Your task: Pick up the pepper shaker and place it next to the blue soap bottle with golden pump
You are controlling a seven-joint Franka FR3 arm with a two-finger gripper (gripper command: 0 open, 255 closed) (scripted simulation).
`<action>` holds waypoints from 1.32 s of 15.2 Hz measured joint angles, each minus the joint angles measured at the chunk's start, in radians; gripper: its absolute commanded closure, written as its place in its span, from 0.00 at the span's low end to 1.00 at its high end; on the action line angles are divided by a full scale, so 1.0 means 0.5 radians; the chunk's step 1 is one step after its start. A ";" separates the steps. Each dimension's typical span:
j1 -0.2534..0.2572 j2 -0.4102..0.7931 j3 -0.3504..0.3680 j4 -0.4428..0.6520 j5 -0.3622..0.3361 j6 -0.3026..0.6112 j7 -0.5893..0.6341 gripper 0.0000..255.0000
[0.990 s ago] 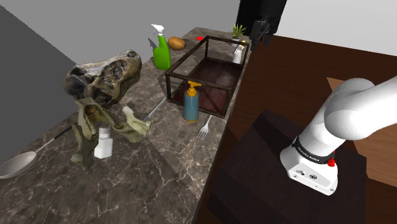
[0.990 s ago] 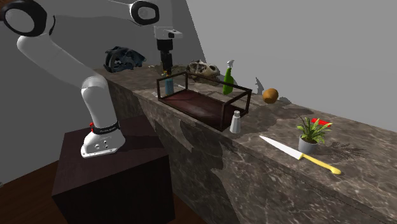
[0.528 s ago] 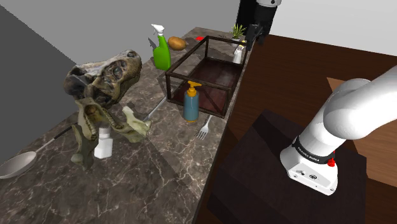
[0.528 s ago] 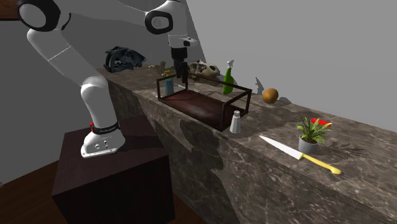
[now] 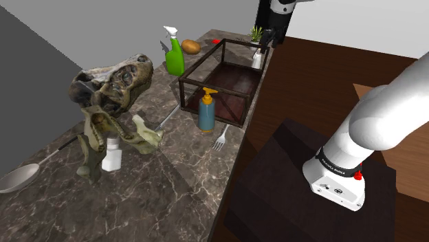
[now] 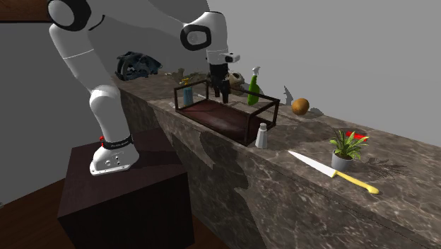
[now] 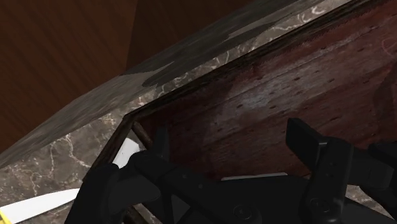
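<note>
The black tool [image 6: 220, 88] hangs open and empty. Beneath it lies a box-framed tray [image 6: 226, 122] of dark reddish wood. A small white shaker [image 6: 261, 135] stands well off on the marbled bench [image 6: 283, 185].

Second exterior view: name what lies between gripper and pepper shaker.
In that view, the floor and end rail of the dark frame tray: the gripper hangs above it, the pepper shaker stands outside its corner.

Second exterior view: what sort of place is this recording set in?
Most likely a home kitchen: a long marbled countertop, with a kitchen knife, a small shaker and a pump soap bottle on it.
</note>
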 measured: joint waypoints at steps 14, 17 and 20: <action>-0.207 1.013 -0.194 0.862 0.520 0.266 -0.646 0.00; -0.261 1.146 -0.182 0.986 0.591 0.279 -0.711 0.00; -0.277 1.181 -0.180 0.962 0.615 0.414 -0.732 0.00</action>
